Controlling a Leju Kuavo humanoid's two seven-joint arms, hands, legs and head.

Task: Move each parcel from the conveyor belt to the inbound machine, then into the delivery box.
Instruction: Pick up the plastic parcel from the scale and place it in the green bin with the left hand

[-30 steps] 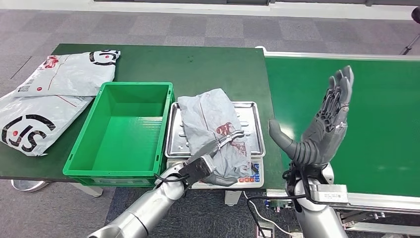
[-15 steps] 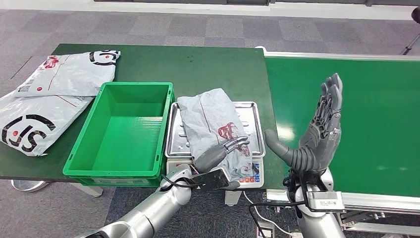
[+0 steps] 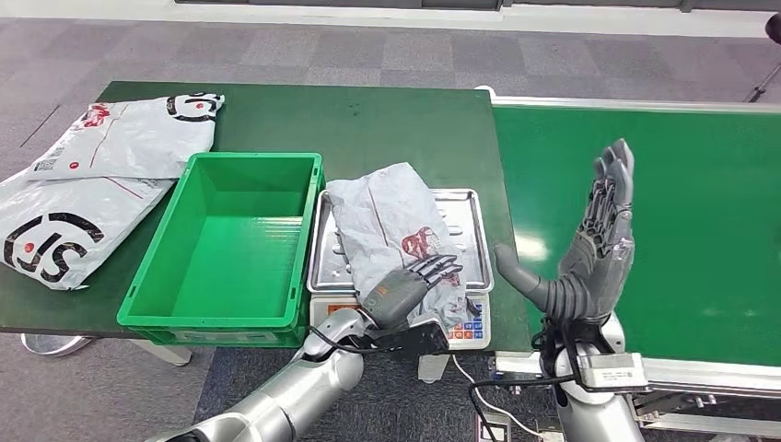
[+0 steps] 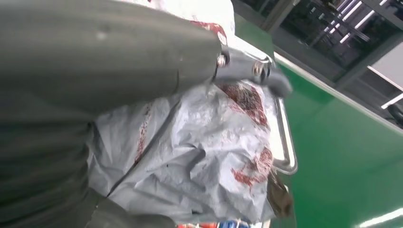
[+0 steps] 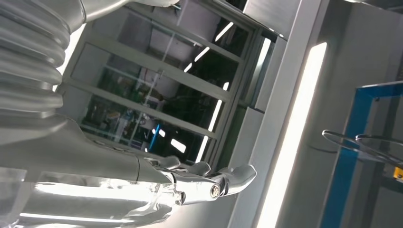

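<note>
From the head view, we are resting our left hand (image 3: 405, 287) on the near end of the grey poly-mailer parcel (image 3: 394, 235), which is lying on the weighing scale's steel tray (image 3: 472, 241) beside the green delivery box (image 3: 230, 244). Whether our fingers are gripping it, we cannot tell. Our right hand (image 3: 589, 253) is held up spread and empty, well apart.

From the left wrist view, the parcel (image 4: 190, 152) is looking soft, crumpled, light and slippery; we are judging a bunched fold under the fingers the best hold.

From the right wrist view, only our right hand (image 5: 157, 183) is showing, open, against a window.
</note>
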